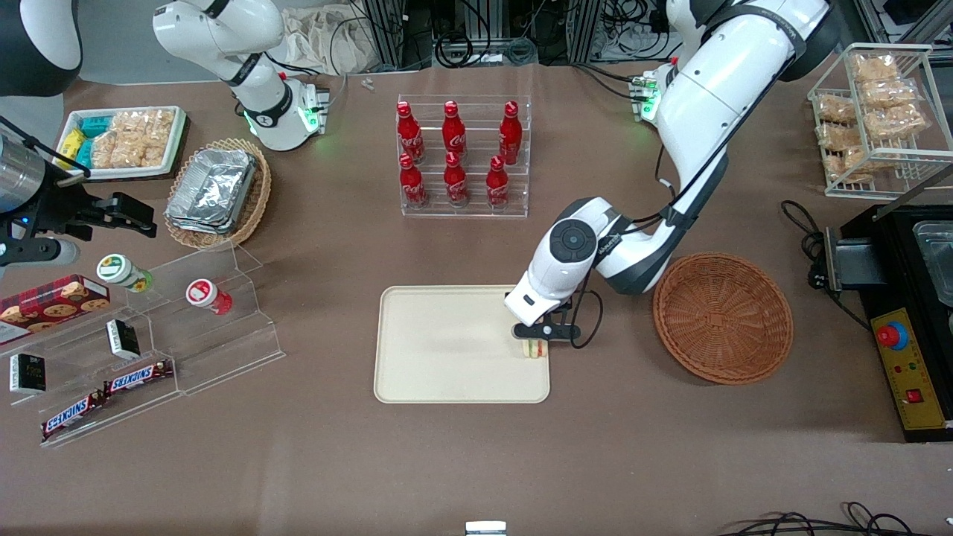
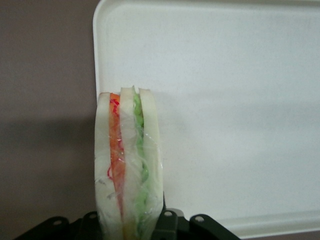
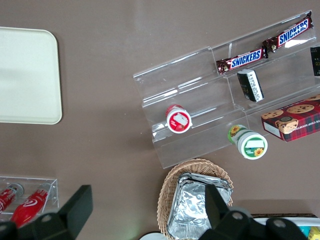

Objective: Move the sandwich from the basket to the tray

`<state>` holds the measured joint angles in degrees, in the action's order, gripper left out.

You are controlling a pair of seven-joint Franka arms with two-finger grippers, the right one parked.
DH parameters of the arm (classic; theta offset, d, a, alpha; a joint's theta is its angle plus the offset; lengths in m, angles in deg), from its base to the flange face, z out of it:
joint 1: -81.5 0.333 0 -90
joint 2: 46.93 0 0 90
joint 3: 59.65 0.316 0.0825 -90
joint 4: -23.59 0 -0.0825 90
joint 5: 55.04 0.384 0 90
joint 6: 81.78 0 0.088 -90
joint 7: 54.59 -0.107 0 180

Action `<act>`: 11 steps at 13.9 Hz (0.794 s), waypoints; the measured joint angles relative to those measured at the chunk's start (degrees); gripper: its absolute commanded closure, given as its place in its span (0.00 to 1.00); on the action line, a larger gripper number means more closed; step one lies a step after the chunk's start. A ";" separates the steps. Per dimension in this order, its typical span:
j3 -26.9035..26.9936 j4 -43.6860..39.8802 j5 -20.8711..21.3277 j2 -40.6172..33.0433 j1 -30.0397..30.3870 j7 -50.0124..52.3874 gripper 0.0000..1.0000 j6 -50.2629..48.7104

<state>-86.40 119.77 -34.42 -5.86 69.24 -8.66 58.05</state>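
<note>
My left gripper (image 1: 534,336) is shut on the sandwich (image 1: 533,348), a wedge of white bread with orange-red and green layers. It holds the sandwich upright, low over the cream-beige tray (image 1: 447,350), at the tray's edge nearest the round reddish-brown wicker basket (image 1: 722,316). The basket holds nothing. In the left wrist view the sandwich (image 2: 129,165) stands just inside the tray's rim (image 2: 96,60), with the gripper's black body (image 2: 190,227) around its base. I cannot tell whether the sandwich touches the tray.
A clear rack of red cola bottles (image 1: 463,160) stands farther from the front camera than the tray. A tan wicker basket with foil containers (image 1: 216,190) and a clear stepped snack shelf (image 1: 201,327) lie toward the parked arm's end. A black machine (image 1: 908,313) sits beside the round basket.
</note>
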 measured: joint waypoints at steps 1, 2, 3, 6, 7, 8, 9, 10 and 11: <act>-0.01 -0.57 0.80 0.32 0.00 0.45 0.01 0.00; 0.00 -1.00 1.06 0.42 0.01 0.81 0.01 0.00; 0.00 -1.56 1.20 0.34 0.10 1.21 0.01 0.03; 0.00 -3.81 1.22 -2.46 2.09 2.00 0.01 -0.56; -0.02 -4.14 1.00 -4.57 3.41 2.00 0.01 -2.39; -0.07 -4.27 0.59 -7.00 4.88 1.99 0.01 -5.47; -0.14 -4.30 -0.02 -9.39 6.22 1.90 0.01 -8.64; -0.18 -4.31 -0.94 -11.68 7.23 1.79 0.01 -11.30; -0.18 -4.31 -2.02 -13.71 7.89 1.76 0.01 -13.58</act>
<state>-86.58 115.46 -36.43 -19.57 77.12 -6.90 44.47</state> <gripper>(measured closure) 0.004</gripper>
